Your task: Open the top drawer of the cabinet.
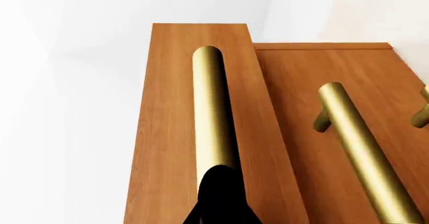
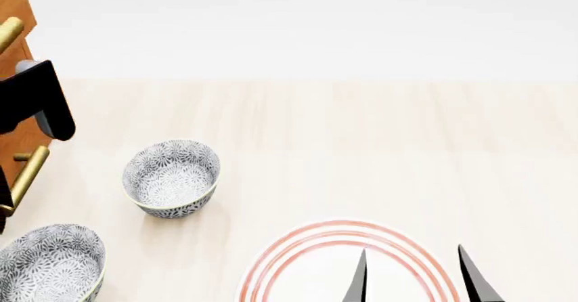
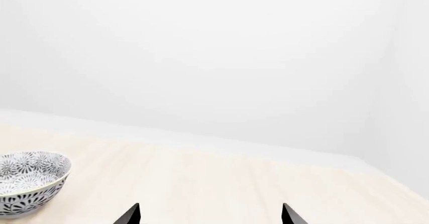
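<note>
Left tool (image 1: 218,194) at top drawer (image 1: 168,133) handle (image 1: 213,108), seemingly clamped on it; right tool (image 3: 211,215) open.

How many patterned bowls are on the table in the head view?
2: one bowl stands near the cabinet at the view's left; the other bowl is nearer, cut off at the lower left corner. More may lie outside the frame.

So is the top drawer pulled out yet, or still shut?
Partly out. In the left wrist view the top drawer front stands proud of the drawer below, with the left gripper on its brass handle.
</note>
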Tool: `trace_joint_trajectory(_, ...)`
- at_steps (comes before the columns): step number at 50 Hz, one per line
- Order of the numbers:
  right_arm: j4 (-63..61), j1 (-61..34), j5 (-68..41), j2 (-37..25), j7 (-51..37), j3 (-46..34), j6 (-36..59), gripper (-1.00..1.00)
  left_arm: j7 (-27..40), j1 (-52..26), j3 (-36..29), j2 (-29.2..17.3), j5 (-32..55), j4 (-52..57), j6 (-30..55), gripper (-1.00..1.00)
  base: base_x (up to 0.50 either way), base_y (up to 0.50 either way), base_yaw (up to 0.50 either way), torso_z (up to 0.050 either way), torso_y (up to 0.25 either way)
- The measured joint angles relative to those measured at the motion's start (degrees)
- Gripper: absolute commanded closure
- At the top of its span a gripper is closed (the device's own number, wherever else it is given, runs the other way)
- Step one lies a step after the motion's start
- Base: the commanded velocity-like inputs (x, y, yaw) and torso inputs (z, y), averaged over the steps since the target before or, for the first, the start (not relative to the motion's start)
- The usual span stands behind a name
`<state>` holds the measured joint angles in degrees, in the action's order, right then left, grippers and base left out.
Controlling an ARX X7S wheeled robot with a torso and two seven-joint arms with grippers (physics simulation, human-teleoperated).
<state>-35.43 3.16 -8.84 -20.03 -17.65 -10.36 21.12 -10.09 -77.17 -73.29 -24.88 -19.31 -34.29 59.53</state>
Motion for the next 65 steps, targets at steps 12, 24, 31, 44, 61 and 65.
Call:
trace_joint_trajectory(12, -0.47, 0.2, -0.73, -0.23, 0.05, 0.17, 0.0, -1.0, -3.46, -0.16, -1.75, -1.76, 0.62, 10.75, 4.29, 1.0, 0.0, 0.0, 0.0, 0.0, 0.007)
trace_joint_trajectory(24, -0.67, 0.28, -1.52, -0.48, 0.09, 0.54, -0.16, -1.0, -5.02, -0.26, -2.8, -1.78, 0.05, 14.4, 5.86, 1.0, 0.0, 0.0, 0.0, 0.001, 0.007)
trace_joint_trajectory(31, -0.68, 0.32, -1.88, -0.62, 0.1, 0.67, -0.29, -1.0, -5.39, -0.26, -3.04, -1.66, -0.24, 15.14, 6.2, 1.0, 0.0, 0.0, 0.0, 0.0, 0.007)
trace_joint_trajectory(44, -0.48, 0.37, -2.15, -0.79, -0.02, 0.62, -0.6, -1.0, -5.6, -0.06, -3.02, -1.6, -0.77, 15.68, 6.36, 1.0, 0.0, 0.0, 0.0, 0.002, 0.007)
trace_joint_trajectory(61, -0.23, 0.42, -2.34, -1.02, -0.3, 0.44, -0.84, -1.0, -5.92, -0.77, -3.52, -3.02, -4.06, 20.47, 8.99, -1.0, 0.0, 0.0, 0.0, 0.001, 0.003)
trace_joint_trajectory(65, -0.19, 0.43, -2.38, -1.08, -0.36, 0.41, -0.89, -1.0, -6.45, -0.82, -3.77, -3.67, -4.56, 22.66, 9.95, -1.0, 0.0, 0.0, 0.0, 0.0, 0.003)
